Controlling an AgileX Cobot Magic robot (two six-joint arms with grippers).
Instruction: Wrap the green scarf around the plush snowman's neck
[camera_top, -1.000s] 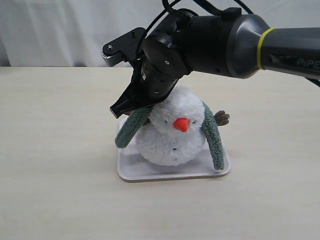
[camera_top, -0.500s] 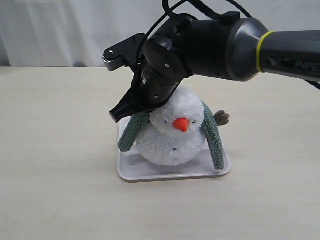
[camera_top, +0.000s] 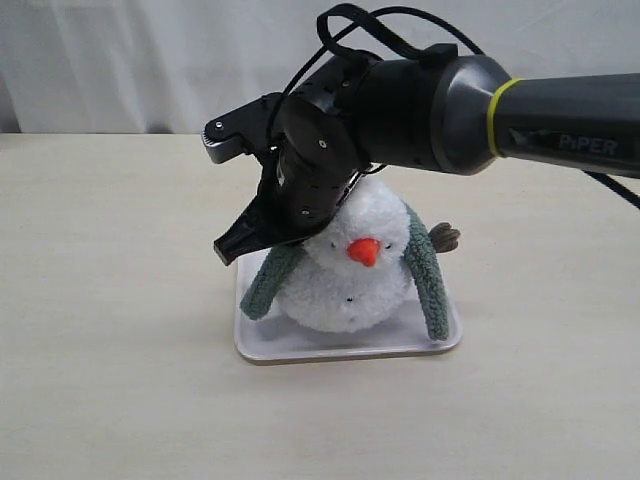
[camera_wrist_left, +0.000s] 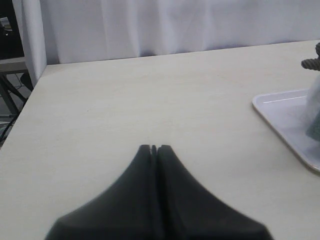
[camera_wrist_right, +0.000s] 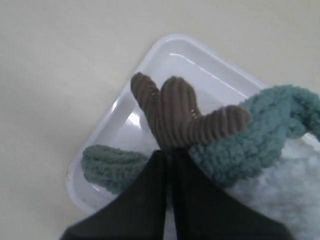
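Note:
The plush snowman (camera_top: 345, 280) stands upright on a white tray (camera_top: 340, 350). The green scarf (camera_top: 428, 280) lies over the back of its neck, and one end hangs down each side of its front. My right gripper (camera_top: 232, 248) reaches across from the right and sits at the snowman's right shoulder, just above the scarf's end on that side. In the right wrist view the right gripper (camera_wrist_right: 169, 152) is shut, with the green scarf pinched between its fingers. A brown twig arm (camera_wrist_right: 175, 112) lies just beyond its tips. My left gripper (camera_wrist_left: 154, 148) is shut over bare table.
The tray's rim (camera_wrist_left: 280, 112) shows to one side in the left wrist view, some way from the left gripper. A white curtain (camera_top: 120, 60) hangs behind the table. The snowman's other twig arm (camera_top: 443, 237) sticks out at the right.
My right gripper has shifted slightly down and to the left at the snowman's shoulder. The scarf's end on that side now hangs lower and closer to the body.

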